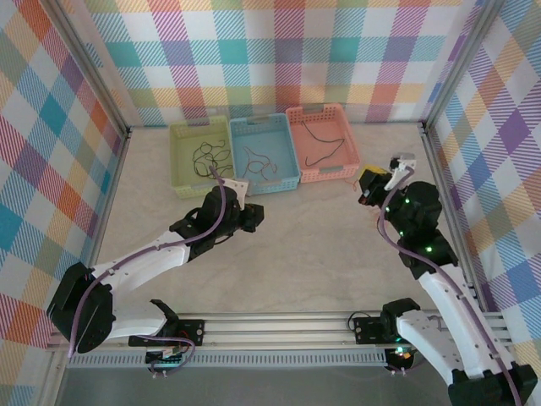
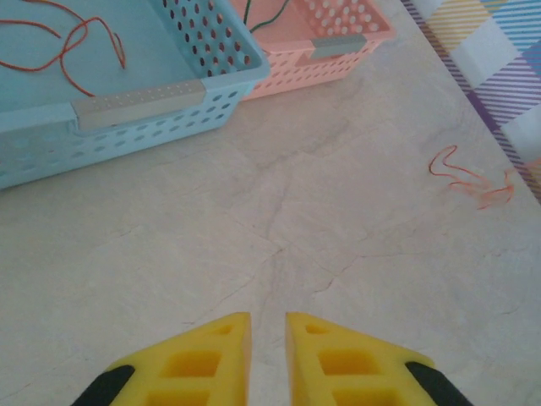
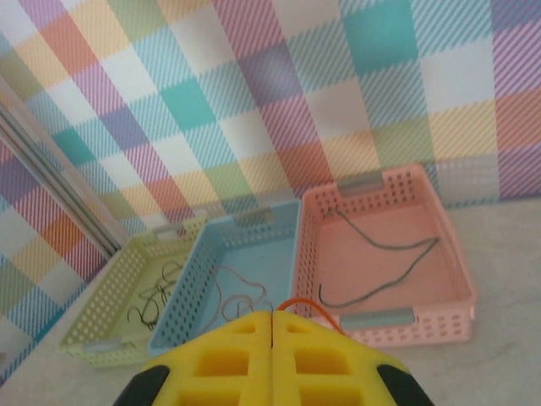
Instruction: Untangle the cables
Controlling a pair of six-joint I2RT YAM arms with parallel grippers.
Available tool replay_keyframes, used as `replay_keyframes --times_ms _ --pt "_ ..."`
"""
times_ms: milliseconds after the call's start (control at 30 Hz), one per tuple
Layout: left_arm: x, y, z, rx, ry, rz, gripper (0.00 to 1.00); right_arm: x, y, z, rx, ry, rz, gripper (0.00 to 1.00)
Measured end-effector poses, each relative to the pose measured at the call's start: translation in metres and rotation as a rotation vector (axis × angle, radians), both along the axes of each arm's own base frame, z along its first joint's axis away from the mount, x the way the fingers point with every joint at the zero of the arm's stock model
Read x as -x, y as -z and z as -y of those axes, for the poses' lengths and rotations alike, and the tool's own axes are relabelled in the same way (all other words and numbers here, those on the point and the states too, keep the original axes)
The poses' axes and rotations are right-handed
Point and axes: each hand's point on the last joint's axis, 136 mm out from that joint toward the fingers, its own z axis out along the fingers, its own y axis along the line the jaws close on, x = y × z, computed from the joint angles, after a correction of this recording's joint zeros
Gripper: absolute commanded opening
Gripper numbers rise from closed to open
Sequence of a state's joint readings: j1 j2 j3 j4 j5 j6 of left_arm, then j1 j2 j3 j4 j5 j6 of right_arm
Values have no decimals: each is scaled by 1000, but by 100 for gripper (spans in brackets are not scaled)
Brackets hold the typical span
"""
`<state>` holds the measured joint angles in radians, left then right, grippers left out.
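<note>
Orange cable (image 3: 306, 306) loops out just above the tips of the right claw (image 3: 272, 316), whose yellow fingers are pressed together on it, raised and facing the baskets. The left claw (image 2: 268, 321) hangs low over the pale surface (image 2: 338, 228) near the blue basket (image 2: 139, 101), its fingers a narrow slit apart with nothing between them. The same orange cable (image 2: 469, 178) shows off to its right. Thin orange-red cables (image 1: 258, 161) sit in the blue basket, black cables (image 1: 211, 156) in the green basket (image 1: 177, 161), and one dark green cable (image 3: 372, 245) in the pink basket (image 3: 431, 326).
</note>
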<state>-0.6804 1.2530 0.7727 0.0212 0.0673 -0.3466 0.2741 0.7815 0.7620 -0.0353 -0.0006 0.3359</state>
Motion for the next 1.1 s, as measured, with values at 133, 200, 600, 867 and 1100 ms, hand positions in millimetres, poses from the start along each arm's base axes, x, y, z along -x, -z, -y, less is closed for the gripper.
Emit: replay_keyframes --times_ms 133,200,600,867,1100 --pt "1 -1 3 12 16 -1 14 -8 26 -6 7 -18 -65 0" --pt "2 -1 3 13 19 -2 14 -9 29 -8 0 -31 -72 0" --pt "19 -28 40 165 221 30 53 -2 28 -48 -76 -261 -94 0" --pt "53 -28 76 167 404 67 62 17 -10 -79 -208 -481 -109 0" --pt "74 -12 97 86 494 86 70 37 -37 -94 -302 -622 -126 0"
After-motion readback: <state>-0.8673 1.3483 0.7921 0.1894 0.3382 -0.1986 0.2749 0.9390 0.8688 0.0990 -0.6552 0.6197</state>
